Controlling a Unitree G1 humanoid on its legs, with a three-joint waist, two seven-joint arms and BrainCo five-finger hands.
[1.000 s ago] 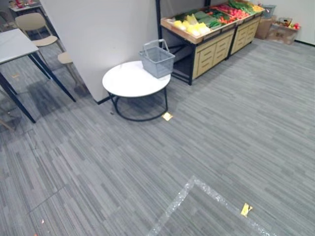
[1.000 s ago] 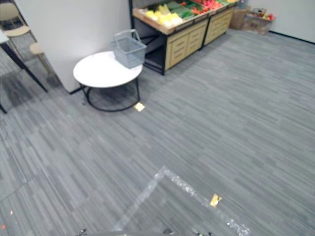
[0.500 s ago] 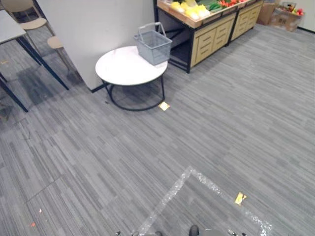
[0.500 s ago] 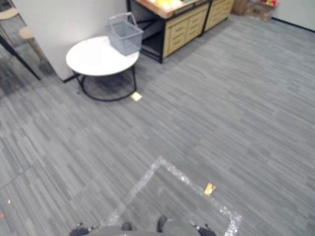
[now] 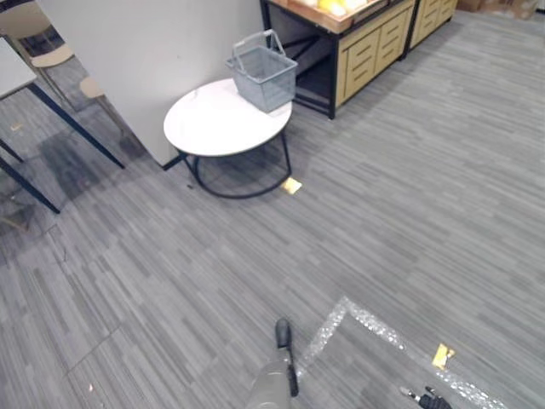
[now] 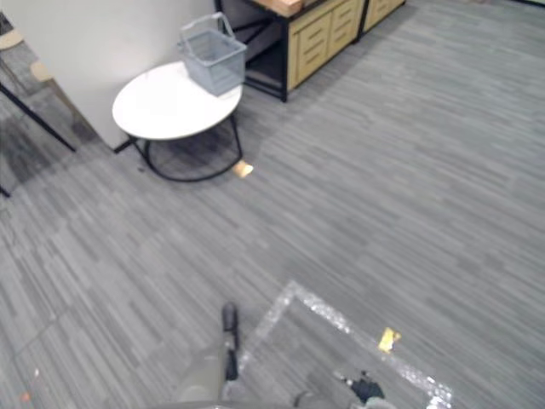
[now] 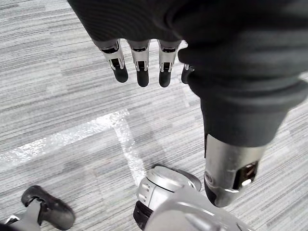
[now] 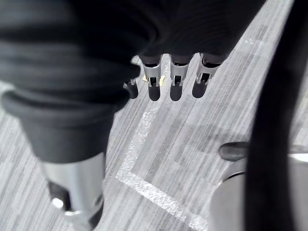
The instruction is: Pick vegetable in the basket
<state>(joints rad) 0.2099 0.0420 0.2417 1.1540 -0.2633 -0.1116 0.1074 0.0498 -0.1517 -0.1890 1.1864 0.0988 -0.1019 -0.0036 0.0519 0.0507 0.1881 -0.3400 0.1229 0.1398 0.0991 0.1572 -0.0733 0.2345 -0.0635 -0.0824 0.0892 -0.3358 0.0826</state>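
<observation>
Left eye view shows a grey mesh basket (image 5: 263, 70), handle raised, on a round white table (image 5: 213, 128); left hand (image 7: 141, 57) and right hand (image 8: 175, 77) hang slack, empty.

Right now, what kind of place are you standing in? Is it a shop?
Probably a small practice shop indoors. A grey shopping basket sits on a round white table, and next to it stands a wooden stall with drawers and yellow produce on top. The floor is grey carpet.

The camera has tipped downward; the produce stand (image 5: 368, 49) sits nearer 12 o'clock; its vegetables (image 5: 333, 5) are nearly cropped off.
</observation>
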